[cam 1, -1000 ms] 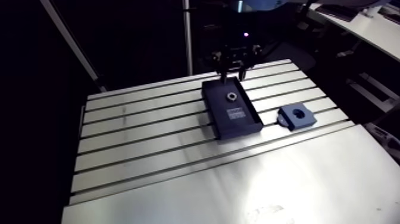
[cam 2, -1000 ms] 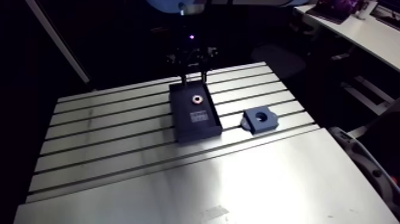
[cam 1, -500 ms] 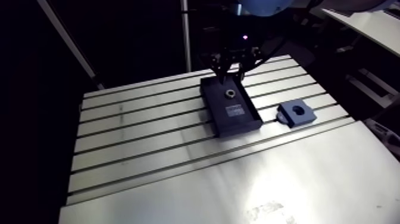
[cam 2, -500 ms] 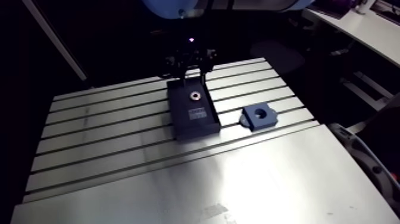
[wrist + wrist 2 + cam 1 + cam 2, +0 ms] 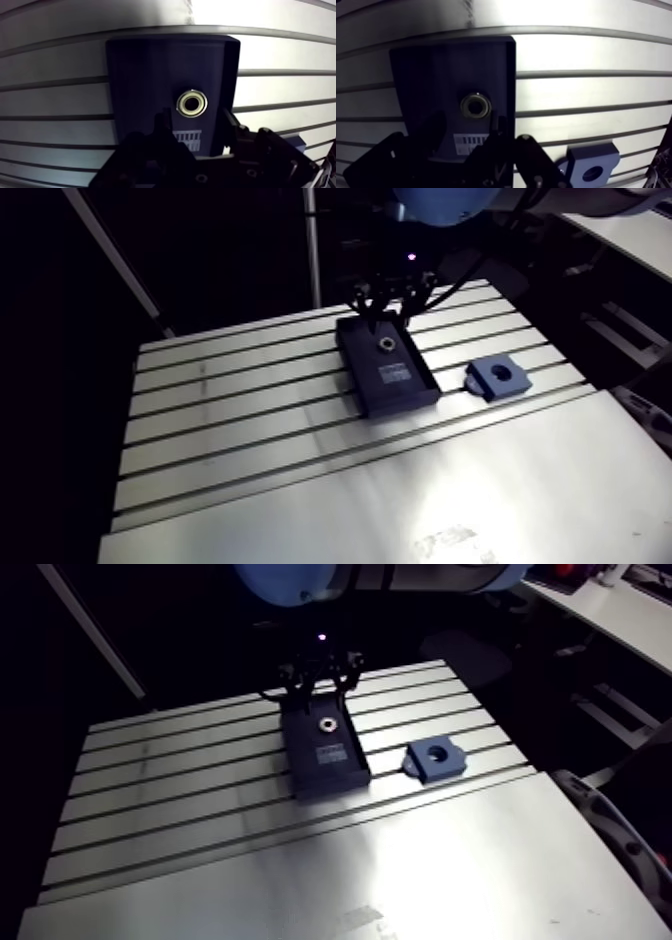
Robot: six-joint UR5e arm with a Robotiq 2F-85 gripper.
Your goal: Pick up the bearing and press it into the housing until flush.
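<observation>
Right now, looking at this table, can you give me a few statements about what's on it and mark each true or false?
1. The bearing lies inside the dark tray. True.
2. The gripper is shut on the bearing. False: its fingers are open above the tray, and the bearing lies on the tray floor, untouched.
3. The blue housing sits inside the tray. False: it stands on the slotted table, beside the tray and apart from it.
4. The hole in the housing is empty. True.
</observation>
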